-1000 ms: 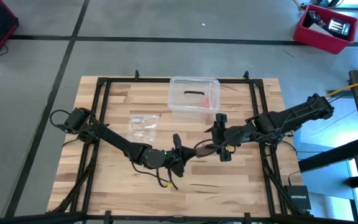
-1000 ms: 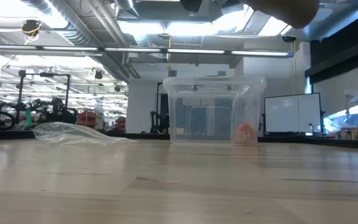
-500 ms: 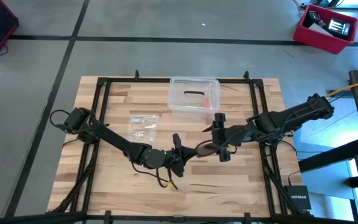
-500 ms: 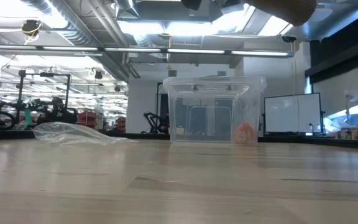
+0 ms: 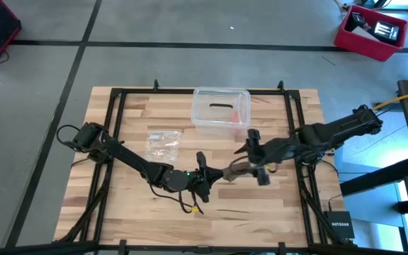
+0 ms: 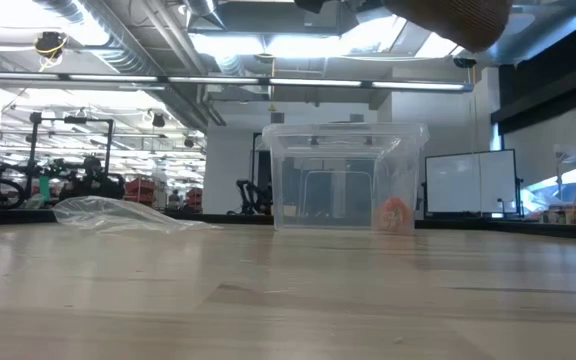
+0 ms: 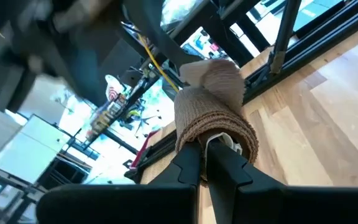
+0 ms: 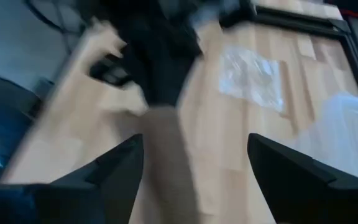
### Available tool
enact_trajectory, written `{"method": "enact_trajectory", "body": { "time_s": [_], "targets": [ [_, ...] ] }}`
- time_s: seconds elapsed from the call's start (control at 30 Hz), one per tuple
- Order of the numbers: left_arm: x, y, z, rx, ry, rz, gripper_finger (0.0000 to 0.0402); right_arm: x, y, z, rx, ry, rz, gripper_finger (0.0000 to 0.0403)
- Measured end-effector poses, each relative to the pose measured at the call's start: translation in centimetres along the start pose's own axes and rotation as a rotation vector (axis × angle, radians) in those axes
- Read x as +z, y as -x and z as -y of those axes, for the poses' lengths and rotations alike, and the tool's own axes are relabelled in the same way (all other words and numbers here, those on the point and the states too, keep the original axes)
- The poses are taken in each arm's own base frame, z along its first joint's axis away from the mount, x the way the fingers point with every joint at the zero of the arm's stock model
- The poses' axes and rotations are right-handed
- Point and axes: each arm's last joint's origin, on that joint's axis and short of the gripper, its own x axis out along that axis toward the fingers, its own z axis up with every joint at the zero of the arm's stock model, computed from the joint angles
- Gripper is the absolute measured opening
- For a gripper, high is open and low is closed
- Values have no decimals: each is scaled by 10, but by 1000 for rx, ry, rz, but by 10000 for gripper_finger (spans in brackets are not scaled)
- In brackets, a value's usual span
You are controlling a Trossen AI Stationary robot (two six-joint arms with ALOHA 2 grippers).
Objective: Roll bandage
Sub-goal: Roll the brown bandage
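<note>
The dark brown bandage (image 5: pixel 234 170) hangs above the table's middle between my two grippers, and its underside shows at the top of the low view (image 6: pixel 458 15). My left gripper (image 5: pixel 205 176) is shut on the rolled end (image 7: pixel 216 121). From that roll the strip (image 8: pixel 166 149) leads between the wide-open fingers of my right gripper (image 5: pixel 255 159), which stands just right of the roll and slants down. My left gripper pinches the bandage's rolled end (image 7: pixel 211 138) between its two fingertips, and the brown windings sit around the tips. The fingers (image 7: pixel 188 165) lie level and come from the table's left side. The roll is lifted clear of the table. My right gripper has the strip between its open fingers; I cannot tell whether it touches it.
A clear plastic box (image 5: pixel 221 110) with a small orange thing inside stands at the far middle of the table. A small clear plastic bag (image 5: pixel 163 143) lies left of it. Black frame rails (image 5: pixel 119 127) run along the table's sides.
My right gripper has risen a little, shifted slightly toward the table's right edge and tipped, its fingers staying wide open. The bandage stays held off the table by my left gripper.
</note>
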Motion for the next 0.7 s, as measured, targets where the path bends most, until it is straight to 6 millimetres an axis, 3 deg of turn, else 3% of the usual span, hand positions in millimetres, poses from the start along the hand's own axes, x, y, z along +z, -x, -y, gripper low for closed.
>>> {"method": "enact_trajectory", "body": {
  "time_s": [0.1, 0.27, 0.37, 0.5, 0.7],
  "targets": [
    [0, 0, 0, -1, 17, -2, 5, 1, 14, -7, 7, 10, 27, 287],
    [-1, 0, 0, -5, 33, -7, 5, -5, 27, -1, -141, 12, 8, 287],
    [-2, 0, 1, -5, 72, -15, 5, -5, 28, -12, 1, -9, 21, 287],
    [-2, -1, 0, 5, 164, -14, 5, -13, 17, -37, 76, 24, 20, 287],
    [-5, -4, -3, 15, 246, -23, 5, -34, -10, -61, -58, 114, -27, 287]
  ]
}}
